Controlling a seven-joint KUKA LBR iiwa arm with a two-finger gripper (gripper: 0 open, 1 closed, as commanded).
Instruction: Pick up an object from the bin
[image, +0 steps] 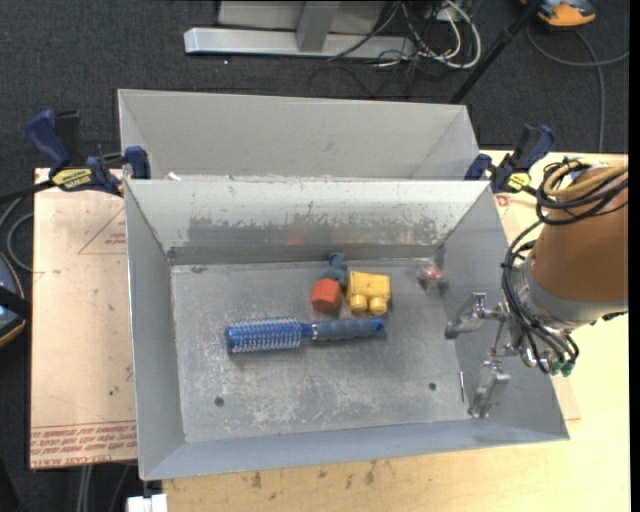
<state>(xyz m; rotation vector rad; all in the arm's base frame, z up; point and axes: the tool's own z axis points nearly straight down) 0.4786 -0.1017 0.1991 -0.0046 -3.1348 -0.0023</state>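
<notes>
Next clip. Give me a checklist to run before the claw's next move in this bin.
1. Claw empty: ok, nothing between its fingers.
2. Claw open: ok, fingers spread.
3. Claw over a thing: not ok, it hangs above bare bin floor at the right.
4. Blue hairbrush free: ok, lies flat mid-bin.
5. Yellow block clear of neighbours: not ok, red piece sits right beside it.

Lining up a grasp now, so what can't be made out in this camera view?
- Small pinkish thing by the bin right wall: too small to identify.
- The teal thing behind the red block: partly hidden by it, kind unclear.
- Height of the gripper, jaws apart: the overhead angle hides whether its tips touch the floor.
</notes>
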